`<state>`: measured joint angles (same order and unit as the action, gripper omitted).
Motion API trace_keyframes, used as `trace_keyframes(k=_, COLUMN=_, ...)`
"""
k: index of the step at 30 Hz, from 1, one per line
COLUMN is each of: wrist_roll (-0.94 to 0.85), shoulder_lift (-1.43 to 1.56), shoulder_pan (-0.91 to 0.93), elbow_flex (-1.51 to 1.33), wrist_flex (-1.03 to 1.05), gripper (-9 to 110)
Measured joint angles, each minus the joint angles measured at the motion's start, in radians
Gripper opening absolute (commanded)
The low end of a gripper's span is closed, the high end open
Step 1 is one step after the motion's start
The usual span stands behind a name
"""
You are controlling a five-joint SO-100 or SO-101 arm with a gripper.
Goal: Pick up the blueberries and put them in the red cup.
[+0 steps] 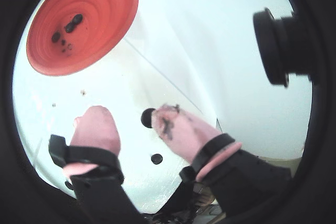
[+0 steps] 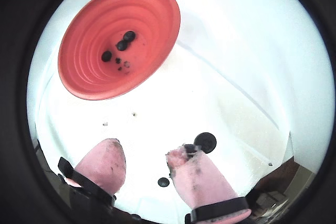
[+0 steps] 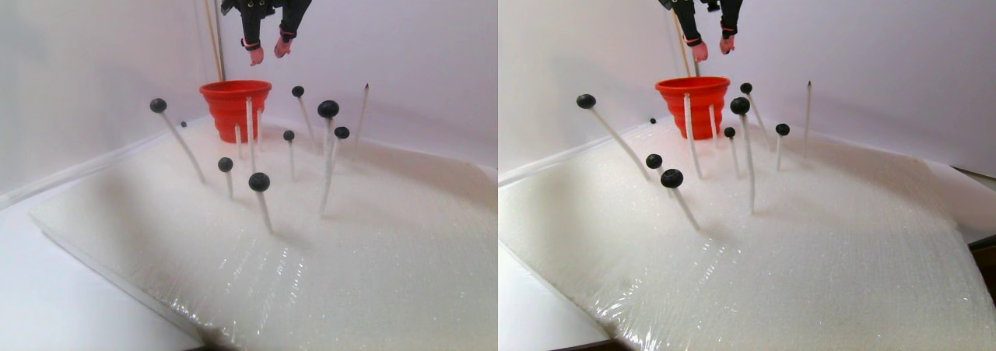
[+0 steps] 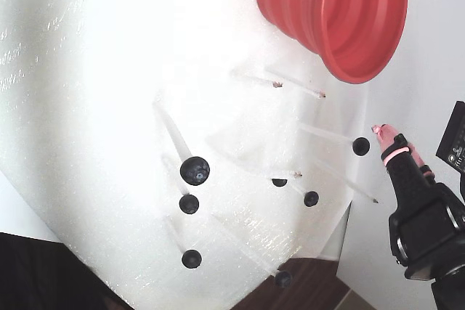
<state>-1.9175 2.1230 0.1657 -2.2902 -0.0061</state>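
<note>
The red cup (image 1: pixel 89 3) (image 2: pixel 147 14) (image 3: pixel 233 106) (image 4: pixel 341 12) stands at the back of the foam board, with several blueberries (image 1: pixel 73 23) (image 2: pixel 123 40) lying in its bottom. More blueberries (image 3: pixel 259 182) (image 4: pixel 195 170) sit on the tips of white sticks across the board. My gripper (image 1: pixel 131 121) (image 2: pixel 146 157) (image 3: pixel 266 51) hangs high above the cup and slightly to its right in the stereo pair view. It is open, with nothing between its stained pink fingertips (image 2: pixel 184 161). Far below, one blueberry (image 1: pixel 147 117) (image 2: pixel 205 141) shows beside the right fingertip, and a smaller one (image 1: pixel 156 158) (image 2: pixel 164 182) under the gap.
The white foam board (image 3: pixel 373 250) covers the table, with white walls behind it and to the left. Several bare pointed sticks (image 3: pixel 362 106) (image 4: pixel 294 81) stand up near the cup. A thin wooden rod (image 3: pixel 208 24) rises behind the cup. A black camera lens (image 1: pixel 278 45) juts in at the right.
</note>
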Motion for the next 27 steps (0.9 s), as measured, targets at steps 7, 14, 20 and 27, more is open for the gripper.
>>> trace_keyframes(k=7, wrist_roll=0.000, shoulder_lift=0.046, shoulder_pan=0.023, elbow_flex=-0.012, wrist_flex=0.041, gripper=15)
trace_keyframes(k=14, wrist_roll=-0.012, shoulder_lift=0.046, shoulder_pan=0.061, elbow_flex=-0.018, wrist_flex=0.057, gripper=15)
trace_keyframes(k=20, wrist_roll=-0.012, shoulder_lift=0.046, shoulder_pan=0.084, elbow_flex=-0.018, wrist_flex=0.058, gripper=16)
trace_keyframes(k=27, wrist_roll=-0.012, shoulder_lift=0.046, shoulder_pan=0.100, elbow_flex=-0.018, wrist_flex=0.066, gripper=16)
